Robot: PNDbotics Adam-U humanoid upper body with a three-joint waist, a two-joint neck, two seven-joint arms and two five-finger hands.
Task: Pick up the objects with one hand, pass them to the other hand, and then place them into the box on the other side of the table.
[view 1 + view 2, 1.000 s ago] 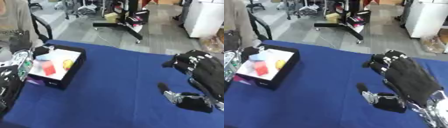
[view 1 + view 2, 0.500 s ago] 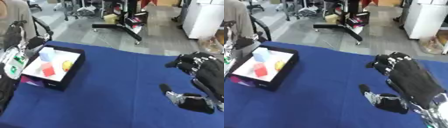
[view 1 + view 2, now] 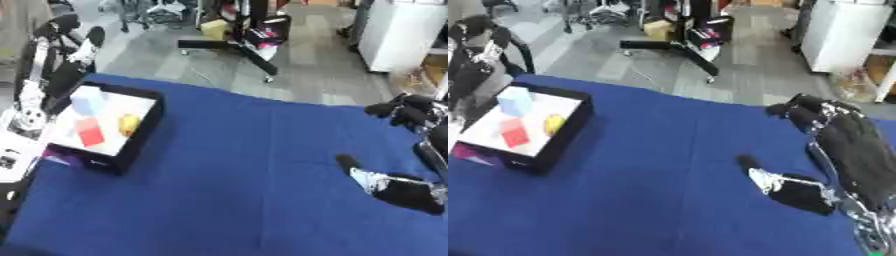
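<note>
Since a second ago your left arm has pulled up and away from the box (image 3: 131, 145): it was hanging over the near-left edge of it, and now the left hand (image 3: 74, 37) sits up beyond the box's far-left corner, off the table edge. It's too blurry to read, so I can't tell whether those fingers are spread or curled. The whole view has also tilted a bit, so that's the head moving, not the box.

That box is a black-walled one with a white floor, sitting on the left side of the blue table (image 3: 236, 165). Inside you've got a pale blue block (image 3: 514, 101) at the far end, a red block (image 3: 513, 133) nearer you, and a small yellow object (image 3: 554, 123) just right of the red one, close to the right wall.

Your right hand (image 3: 846, 145) hangs over the right side of the table, palm down, fingers relaxed and slightly drooped at the tips, thumb sticking out toward the middle. It holds nothing.
</note>
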